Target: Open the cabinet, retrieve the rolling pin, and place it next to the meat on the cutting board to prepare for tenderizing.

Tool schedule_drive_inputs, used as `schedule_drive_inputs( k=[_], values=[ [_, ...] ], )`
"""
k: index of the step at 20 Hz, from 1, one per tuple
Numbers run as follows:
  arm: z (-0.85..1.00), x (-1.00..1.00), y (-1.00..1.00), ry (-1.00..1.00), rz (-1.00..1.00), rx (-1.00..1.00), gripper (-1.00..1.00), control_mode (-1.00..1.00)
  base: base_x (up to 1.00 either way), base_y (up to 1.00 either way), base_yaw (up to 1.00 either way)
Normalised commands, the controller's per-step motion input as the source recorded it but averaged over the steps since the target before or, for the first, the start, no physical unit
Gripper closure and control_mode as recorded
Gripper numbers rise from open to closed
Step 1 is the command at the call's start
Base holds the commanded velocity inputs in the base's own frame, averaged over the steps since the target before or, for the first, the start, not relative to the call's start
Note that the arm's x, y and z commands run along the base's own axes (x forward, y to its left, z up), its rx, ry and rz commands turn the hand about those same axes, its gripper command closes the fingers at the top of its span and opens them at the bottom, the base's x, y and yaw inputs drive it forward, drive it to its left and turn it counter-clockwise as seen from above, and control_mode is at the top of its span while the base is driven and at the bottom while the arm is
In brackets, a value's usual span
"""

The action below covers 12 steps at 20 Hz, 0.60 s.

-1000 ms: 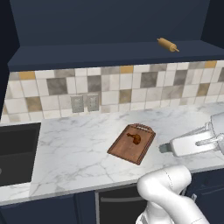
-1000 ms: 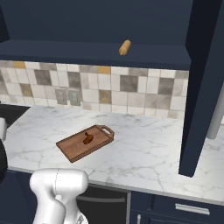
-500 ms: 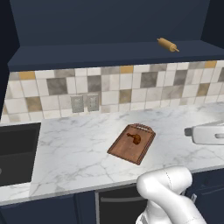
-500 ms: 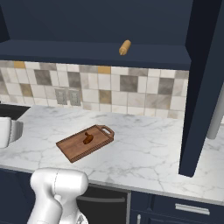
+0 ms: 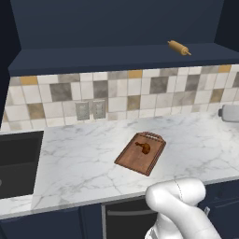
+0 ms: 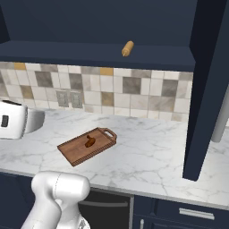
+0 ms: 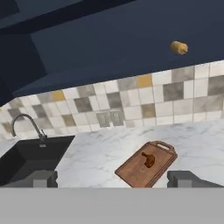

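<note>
One second of travel has swung the hand (image 7: 112, 179) back from beside the cutting board (image 7: 147, 164) — fingers spread wide and empty — so the rolling pin (image 7: 179, 47) on the open cabinet (image 7: 131, 39) shelf, above and beyond it, awaits retrieval.

The cabinet (image 5: 116, 56) is dark navy inside and out. The rolling pin (image 5: 179, 47) is light tan wood. The cutting board (image 5: 141, 153) is reddish-brown with visible grain, and the meat (image 5: 144, 148) on it is a darker orange-brown. The countertop (image 5: 84, 163) is white marble with grey veins. The backsplash (image 6: 147, 91) mixes cream, grey, brown and ochre square tiles. The sink (image 7: 30, 155) is black.
</note>
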Motion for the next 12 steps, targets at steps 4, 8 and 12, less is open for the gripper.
schedule_drive_inputs(
  k=[4,8,12],
  values=[
    [0.17,0.18,-0.37,-0.18,-0.09,-0.11,-1.0,-1.0,0.0,0.0,0.0],
    [0.2,0.28,-0.26,-0.2,-0.05,-0.12,-1.0,-1.0,0.0,0.0,0.0],
    [0.26,0.33,-0.16,-0.23,-0.01,-0.12,-1.0,-1.0,0.0,0.0,0.0]
  ],
)
